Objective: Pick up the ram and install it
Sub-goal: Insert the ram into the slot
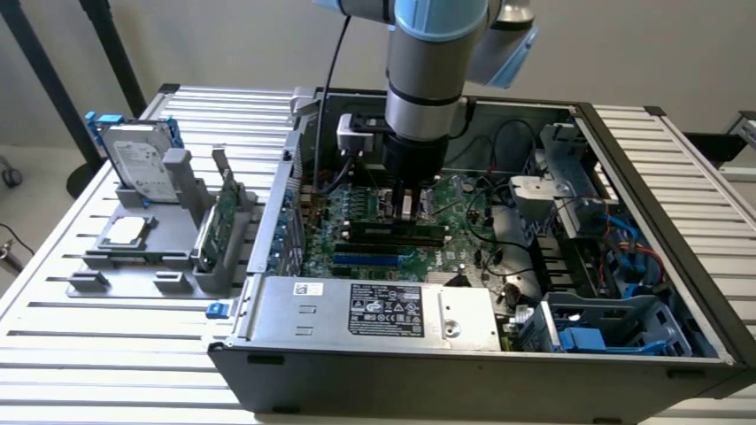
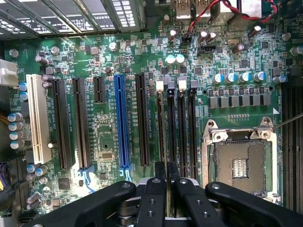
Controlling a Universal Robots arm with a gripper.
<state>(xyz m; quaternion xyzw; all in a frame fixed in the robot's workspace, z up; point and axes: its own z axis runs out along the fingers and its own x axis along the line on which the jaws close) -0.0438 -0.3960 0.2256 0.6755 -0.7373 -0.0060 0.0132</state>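
Hanging upright, hand (image 2: 166, 189) clamps ram (image 2: 166, 171) above motherboard (image 2: 109, 123).

1. An open grey computer case (image 1: 473, 372) lies on a ribbed metal tabletop (image 1: 106, 345), filling the centre and right of the exterior frame.
2. Inside it, a green motherboard (image 1: 461, 199) sits mid-frame, with a labelled silver power supply (image 1: 378, 310) below it.
3. At left, a grey holder (image 1: 130, 266) carries a silver hard drive (image 1: 136, 164) standing upright and a green card (image 1: 212, 226).
4. The wrist view shows a blue slot (image 2: 120, 123), a white slot (image 2: 39, 118) and an empty processor socket (image 2: 241, 163).
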